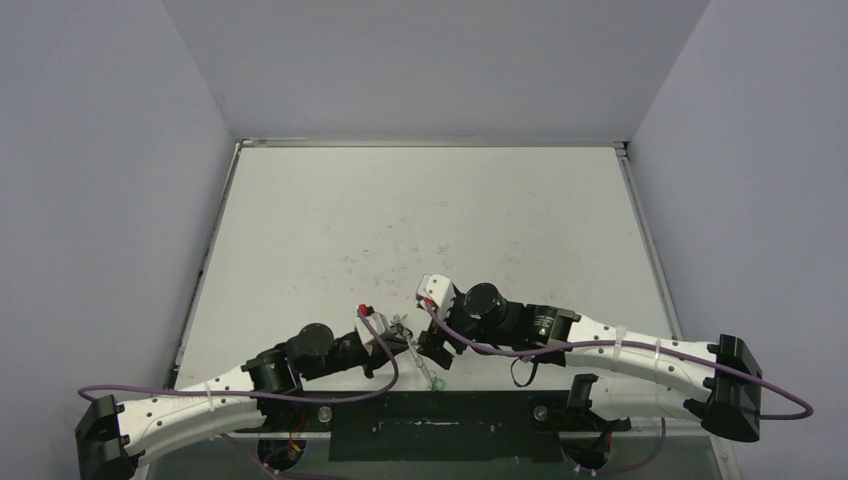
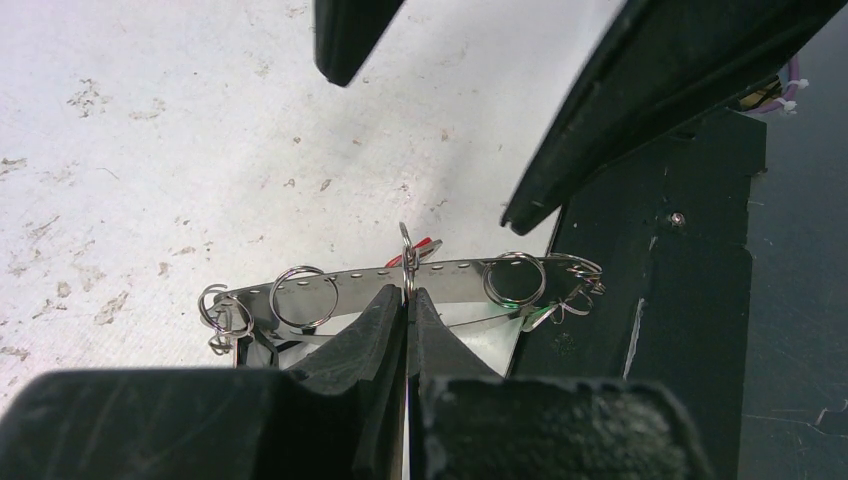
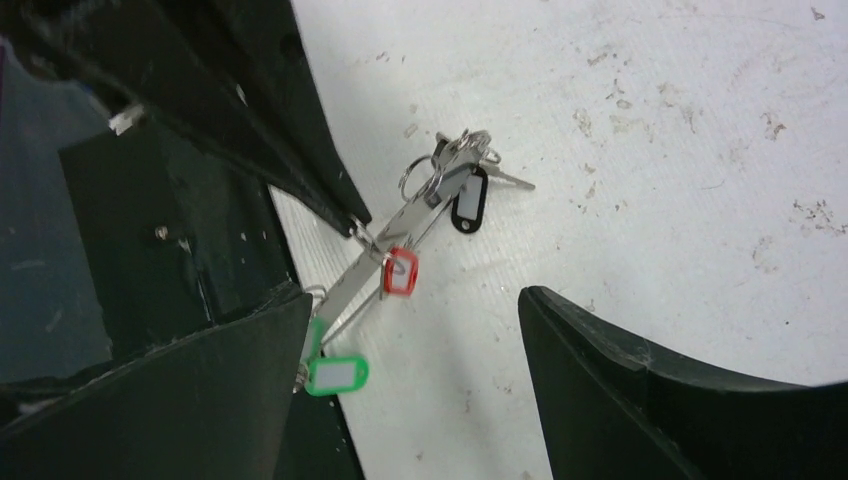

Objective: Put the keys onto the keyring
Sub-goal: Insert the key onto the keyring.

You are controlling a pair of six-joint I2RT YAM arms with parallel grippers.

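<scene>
The keyring (image 3: 372, 262) is a long perforated metal strip fringed with small rings, held tilted just above the table's near edge. My left gripper (image 2: 408, 298) is shut on one small ring at the strip's middle (image 2: 455, 277). A red key tag (image 3: 400, 272) hangs from that ring. At the strip's lower end a green key tag (image 3: 337, 375) hangs beside my right gripper's left finger (image 3: 200, 390). The key blades are hard to make out. My right gripper (image 3: 412, 298) is open above the strip, with nothing between its fingers. The top view shows both grippers (image 1: 395, 345) (image 1: 437, 350) close together.
A black-tagged key (image 3: 468, 205) and a bunch of rings sit at the strip's far end. The black base plate (image 1: 430, 425) lies along the near table edge just under the strip's lower end. Grey walls enclose the white, scuffed table (image 1: 430, 220).
</scene>
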